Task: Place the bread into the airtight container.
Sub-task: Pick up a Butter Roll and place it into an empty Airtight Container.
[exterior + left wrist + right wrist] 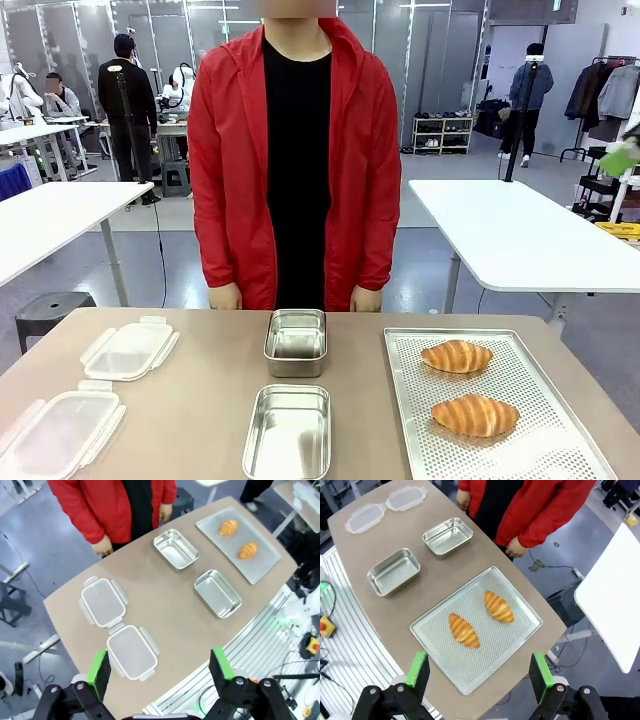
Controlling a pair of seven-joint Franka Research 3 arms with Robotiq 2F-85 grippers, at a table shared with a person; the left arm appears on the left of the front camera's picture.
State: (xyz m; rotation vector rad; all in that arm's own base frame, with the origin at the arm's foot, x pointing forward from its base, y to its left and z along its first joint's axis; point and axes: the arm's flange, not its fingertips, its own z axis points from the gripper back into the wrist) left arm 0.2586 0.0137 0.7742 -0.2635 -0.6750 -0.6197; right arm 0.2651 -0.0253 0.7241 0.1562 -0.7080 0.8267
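Observation:
Two golden bread rolls lie on a perforated metal tray (560,450) at the table's right: one farther (457,356), one nearer (475,416). Two empty metal containers stand mid-table, one far (296,341) and one near (288,433). From high above, my right gripper (477,672) hangs open over the tray (520,605), with the rolls (463,629) (498,606) far below it. My left gripper (159,667) is also open, high over the table's left part above the lids; the containers (175,548) (217,593) and rolls (228,527) (248,550) lie beyond it.
Two clear plastic lids with clip tabs lie at the table's left, one far (128,348) and one near (57,432). A person in a red jacket (230,170) stands at the far edge, hands hanging just beyond the table's rim.

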